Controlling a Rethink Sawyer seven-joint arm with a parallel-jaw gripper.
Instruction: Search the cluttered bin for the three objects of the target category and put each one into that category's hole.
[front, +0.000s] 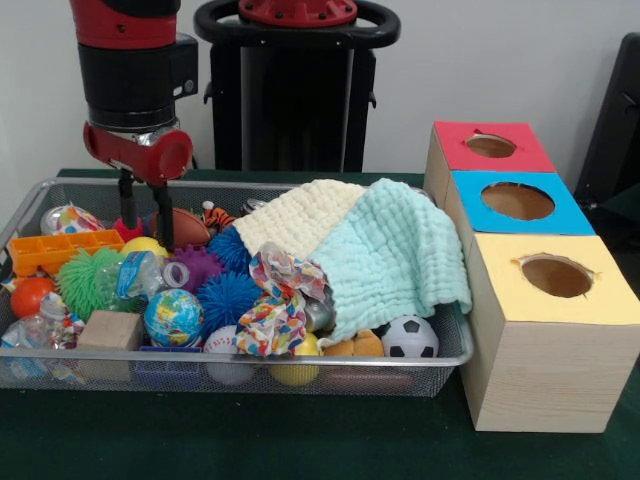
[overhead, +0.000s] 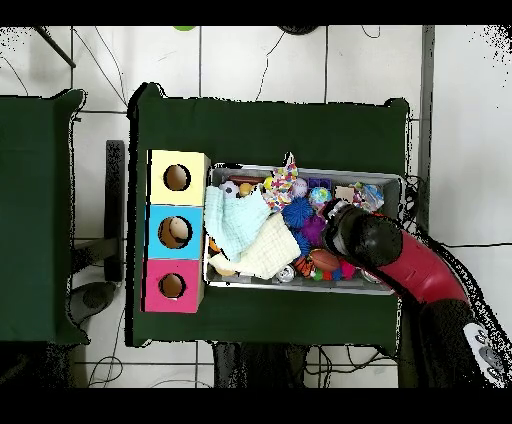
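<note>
The bin (front: 440, 352), a silver wire-mesh basket, fills the left and middle of the front view on the green bench (front: 300, 440) and is packed with clutter. One piece of clear, wrinkly plastic (front: 140, 275) lies in the left part of the bin, between a green spiky ball (front: 88, 282) and a purple spiky ball (front: 197, 266); another clear plastic bottle (front: 35, 328) lies at the lower-left corner against the mesh wall. A third cannot be made out. A globe ball (front: 173, 317) sits just beside a wooden block (front: 110, 330). A wad of dotted paper (front: 275, 305) lies in the middle, and a cream cloth (front: 300, 215) and a mint cloth (front: 395, 255) cover the right part, with a small soccer ball (front: 410, 338) below them.

The pincer (front: 142, 218) hangs from the red and black arm in the upper left of the frame, its two dark fingers (front: 126, 205) spread apart, holding nothing, over the bin's back left area near an orange tray (front: 60, 250) and a brown football (front: 185, 228).

Three wooden boxes stand in a row at the right, touching one another. The hole (front: 491, 146) in the red top is at the far end, beyond the blue-topped box (front: 517, 203) and the yellow-topped box (front: 555, 280).
</note>
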